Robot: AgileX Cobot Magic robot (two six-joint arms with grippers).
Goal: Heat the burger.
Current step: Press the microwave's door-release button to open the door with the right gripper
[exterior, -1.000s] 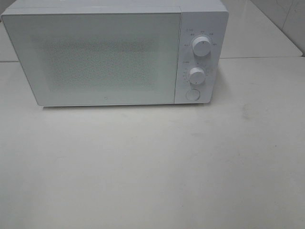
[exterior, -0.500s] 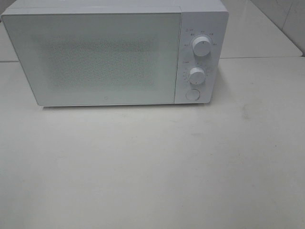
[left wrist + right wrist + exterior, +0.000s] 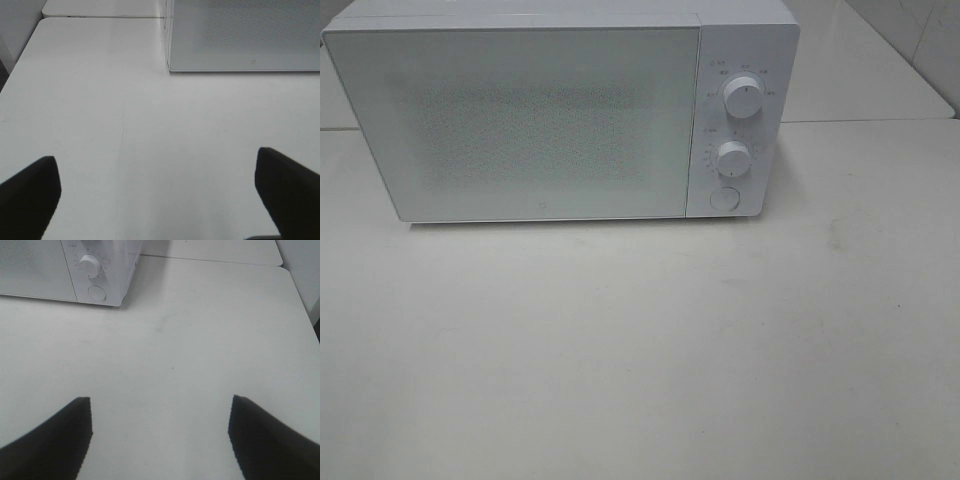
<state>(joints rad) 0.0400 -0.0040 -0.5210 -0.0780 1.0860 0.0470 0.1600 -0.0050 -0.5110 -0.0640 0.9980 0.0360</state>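
The pale surface is the largest thing in view and carries the white microwave, which stands toward its far edge. The microwave's door is closed and takes up most of the front. Its speckled panel is too cloudy to show anything inside. The burger shows in none of the 3 views, so I cannot tell where it is. The left gripper hangs over the surface in front of the microwave's door side. Its 2 dark jaws are spread wide apart and released, with only bare surface between them. The right gripper hangs over the surface in front of the microwave's control side, well apart from the microwave. Its jaws are likewise spread and released, grasping nothing. Neither gripper appears in the high view. On the narrow control strip beside the door, the upper knob sits near the microwave's top. The slightly smaller lower knob is just beneath it, each with a ring of fine printed marks too small to read. The round button lies directly under the lower knob, near the microwave's bottom edge.
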